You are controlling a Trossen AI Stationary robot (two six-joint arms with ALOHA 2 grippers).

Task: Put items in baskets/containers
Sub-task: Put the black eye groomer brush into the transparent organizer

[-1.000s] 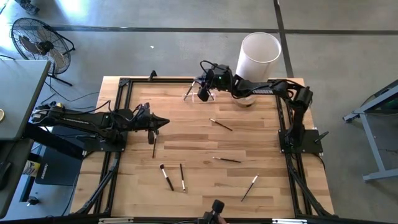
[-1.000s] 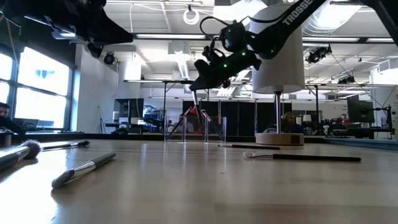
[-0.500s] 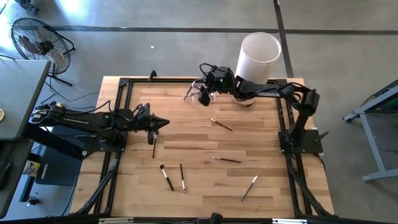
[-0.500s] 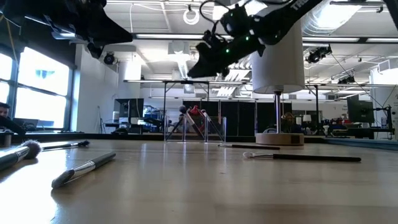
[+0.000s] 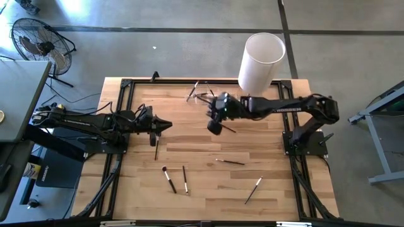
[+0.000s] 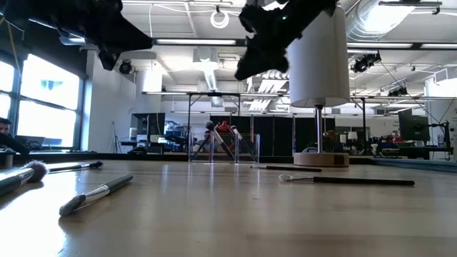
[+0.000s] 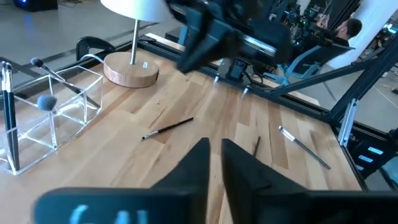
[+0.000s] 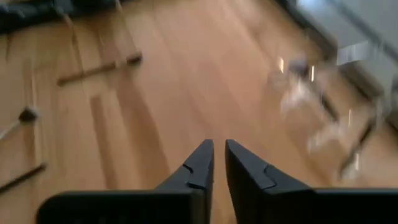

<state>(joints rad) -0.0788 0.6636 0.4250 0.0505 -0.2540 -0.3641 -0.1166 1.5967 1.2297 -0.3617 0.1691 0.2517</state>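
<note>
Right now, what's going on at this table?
Two arms are sorting makeup brushes into a clear holder at the far edge; a few brushes already stand in it. The right gripper hangs empty over the middle of the table, fingers nearly together. The left gripper waits at the left side, beside a brush. Several brushes lie loose nearer the front.

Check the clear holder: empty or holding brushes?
Holding brushes. The clear holder has several brushes standing or leaning inside it.
</note>
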